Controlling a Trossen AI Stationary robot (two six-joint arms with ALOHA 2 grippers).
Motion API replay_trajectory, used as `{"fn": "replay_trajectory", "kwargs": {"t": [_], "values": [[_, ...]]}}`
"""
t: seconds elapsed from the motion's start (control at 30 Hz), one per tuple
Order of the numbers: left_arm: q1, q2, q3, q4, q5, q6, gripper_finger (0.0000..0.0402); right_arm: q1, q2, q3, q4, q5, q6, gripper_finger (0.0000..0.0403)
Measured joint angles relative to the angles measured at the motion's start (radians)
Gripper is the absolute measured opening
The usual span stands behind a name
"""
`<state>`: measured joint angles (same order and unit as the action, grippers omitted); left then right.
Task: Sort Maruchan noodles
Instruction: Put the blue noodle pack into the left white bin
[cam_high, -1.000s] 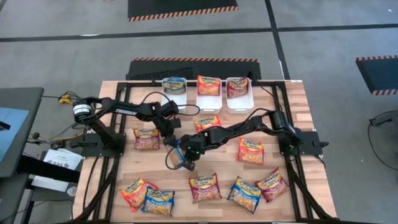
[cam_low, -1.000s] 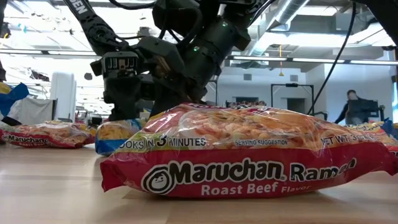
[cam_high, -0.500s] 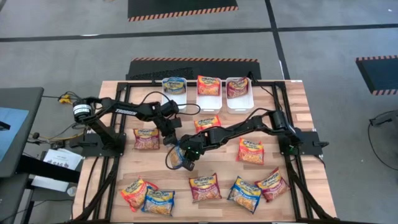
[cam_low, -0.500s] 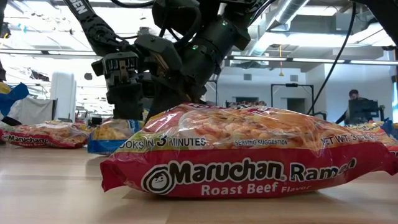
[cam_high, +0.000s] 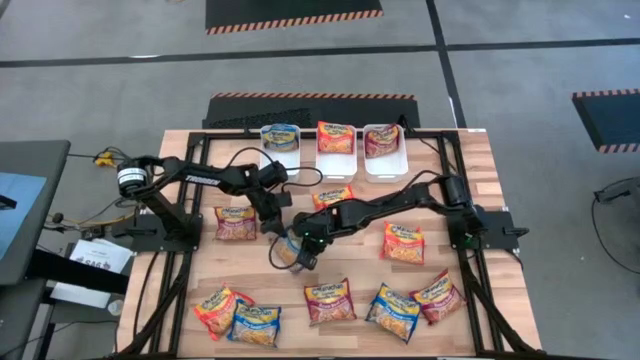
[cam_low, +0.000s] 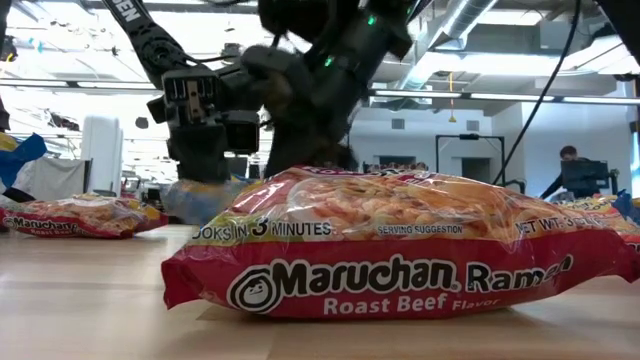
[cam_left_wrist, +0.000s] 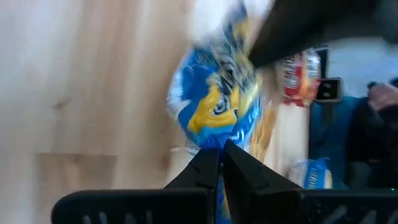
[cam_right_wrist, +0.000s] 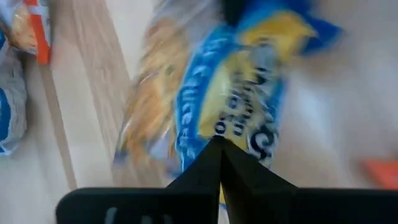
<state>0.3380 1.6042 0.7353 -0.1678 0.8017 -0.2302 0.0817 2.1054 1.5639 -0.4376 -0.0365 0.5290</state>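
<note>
A blue Maruchan noodle packet (cam_high: 287, 250) is at the table's middle, between my two grippers. My left gripper (cam_high: 275, 230) is shut on its far-left side, and my right gripper (cam_high: 303, 252) is shut on its near-right side. The left wrist view shows the packet (cam_left_wrist: 217, 99) just ahead of the shut left gripper (cam_left_wrist: 219, 160). The right wrist view shows the packet (cam_right_wrist: 236, 93) blurred ahead of the shut right gripper (cam_right_wrist: 217, 149). In the low view the packet (cam_low: 200, 198) is under the left arm, behind a big Roast Beef packet (cam_low: 400, 250). My left gripper pinches the blue packet's edge (cam_left_wrist: 219, 142) between its two fingers, slanting down from the table's far left. The packet stands up ahead of the fingers. My right gripper pinches the packet's opposite edge (cam_right_wrist: 219, 134) between its two fingers, slanting down from the table's right. The packet stretches away from the fingers; whether its lowest part touches the table, I cannot tell.
Three white trays stand at the far edge, holding a blue (cam_high: 280, 135), an orange-red (cam_high: 335, 137) and a dark red packet (cam_high: 382, 140). Loose packets lie at the left (cam_high: 236, 222), the middle (cam_high: 333, 197) and the right (cam_high: 403, 242). Several more lie along the near edge (cam_high: 330, 300).
My right gripper has risen a little with the blue packet. The packet was already held tilted in my right gripper; it has now tipped up further and drawn toward the left gripper, showing less of its blue face from above.
</note>
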Motion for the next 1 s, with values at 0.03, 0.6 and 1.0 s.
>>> {"fn": "replay_trajectory", "kwargs": {"t": [0.03, 0.6, 1.0], "values": [[-0.001, 0.0, 0.003, -0.001, 0.011, 0.0, 0.0, -0.001, -0.02, 0.001, -0.019, 0.005, 0.001, 0.003], [0.01, -0.001, 0.009, 0.136, 0.098, -0.054, 0.0, -0.074, -0.313, 0.003, -0.313, 0.236, -0.015, 0.0034], [0.085, -0.002, 0.009, 0.304, 0.146, -0.155, 0.0, -0.172, -0.404, 0.003, -0.48, 0.32, -0.085, 0.0026]]}}
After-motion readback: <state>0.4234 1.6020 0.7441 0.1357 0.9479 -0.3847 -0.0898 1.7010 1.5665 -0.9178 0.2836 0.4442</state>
